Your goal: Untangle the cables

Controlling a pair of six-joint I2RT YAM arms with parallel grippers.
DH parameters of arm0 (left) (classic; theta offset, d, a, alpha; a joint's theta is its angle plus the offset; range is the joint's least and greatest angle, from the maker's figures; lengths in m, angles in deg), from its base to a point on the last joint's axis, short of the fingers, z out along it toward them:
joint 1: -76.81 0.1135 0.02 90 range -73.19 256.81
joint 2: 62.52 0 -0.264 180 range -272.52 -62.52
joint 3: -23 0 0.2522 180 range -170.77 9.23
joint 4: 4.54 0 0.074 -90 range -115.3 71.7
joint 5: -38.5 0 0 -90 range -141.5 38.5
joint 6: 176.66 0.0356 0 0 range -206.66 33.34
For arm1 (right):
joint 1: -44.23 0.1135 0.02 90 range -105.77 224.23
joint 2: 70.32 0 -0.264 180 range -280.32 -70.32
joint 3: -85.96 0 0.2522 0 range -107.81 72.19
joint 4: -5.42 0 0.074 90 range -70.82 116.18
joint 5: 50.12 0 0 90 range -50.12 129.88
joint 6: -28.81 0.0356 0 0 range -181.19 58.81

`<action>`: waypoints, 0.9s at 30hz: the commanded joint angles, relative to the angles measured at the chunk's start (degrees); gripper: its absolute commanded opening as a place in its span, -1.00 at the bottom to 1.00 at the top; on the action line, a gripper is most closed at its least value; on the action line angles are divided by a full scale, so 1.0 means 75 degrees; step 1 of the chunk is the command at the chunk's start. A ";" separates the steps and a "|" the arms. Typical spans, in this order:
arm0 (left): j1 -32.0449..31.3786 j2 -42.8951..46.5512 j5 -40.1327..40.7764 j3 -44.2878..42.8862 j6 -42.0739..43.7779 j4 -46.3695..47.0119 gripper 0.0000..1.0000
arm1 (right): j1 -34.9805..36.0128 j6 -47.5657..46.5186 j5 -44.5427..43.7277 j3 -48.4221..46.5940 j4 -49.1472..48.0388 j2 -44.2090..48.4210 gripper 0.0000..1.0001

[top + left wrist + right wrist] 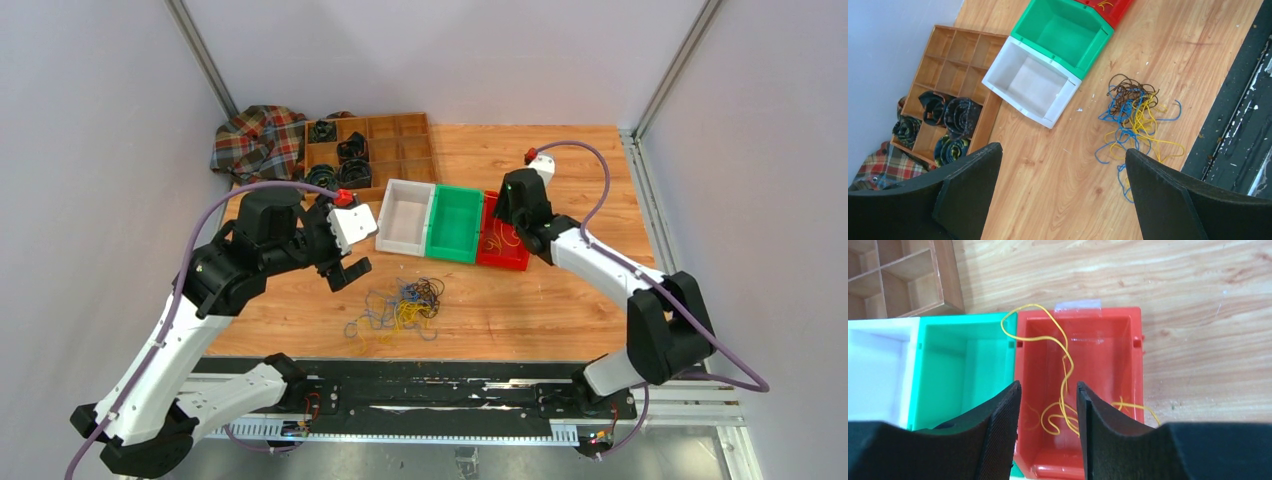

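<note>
Wooden table: right gripper, slightly parted, apparently depositing yellow wire in red bin; left gripper, wide open and empty, should next grasp the tangle.

We get bright, even light, all views; soft shadows, faint sheen on counter; cables crisp.

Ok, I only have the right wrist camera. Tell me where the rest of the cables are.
Observer: The tangle of yellow, blue and dark cables lies on the table, nearer the arm bases than the white bin.
Operator: Report the left fingers.
Observer: The left fingers are spread open above the table, left of the tangle, holding nothing.
Operator: Check the white bin.
Observer: It is empty.
</note>
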 commanded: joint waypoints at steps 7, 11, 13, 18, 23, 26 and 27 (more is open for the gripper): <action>-0.0041 0.0096 0.0092 0.0040 0.0131 -0.0048 0.96 | -0.0310 -0.0585 -0.0228 -0.0574 -0.0218 -0.1436 -0.71; -0.0041 0.0088 0.0106 0.0078 0.0143 -0.0042 0.96 | -0.0354 -0.0581 -0.0277 -0.0567 -0.0297 -0.1824 -0.99; -0.0041 0.0085 0.0093 0.0094 0.0142 -0.0042 0.96 | -0.0354 -0.0565 -0.0250 -0.0541 -0.0293 -0.1995 -0.99; -0.0041 0.0085 0.0068 0.0143 0.0142 -0.0042 0.96 | -0.0357 -0.0692 -0.0027 -0.0660 -0.0282 -0.2316 -0.99; -0.0041 0.0096 0.0008 0.0233 0.0072 -0.0116 0.96 | -0.0416 -0.0943 0.0463 -0.1252 0.0226 -0.2593 -0.99; -0.0041 0.0172 -0.0056 0.0258 0.0078 -0.0357 0.97 | -0.0413 -0.0933 0.0702 -0.1361 0.0830 -0.2067 -0.90; -0.0041 0.0230 -0.0050 0.0292 0.0104 -0.0433 0.97 | -0.0410 -0.0838 0.0817 -0.1229 0.0845 -0.1763 -0.76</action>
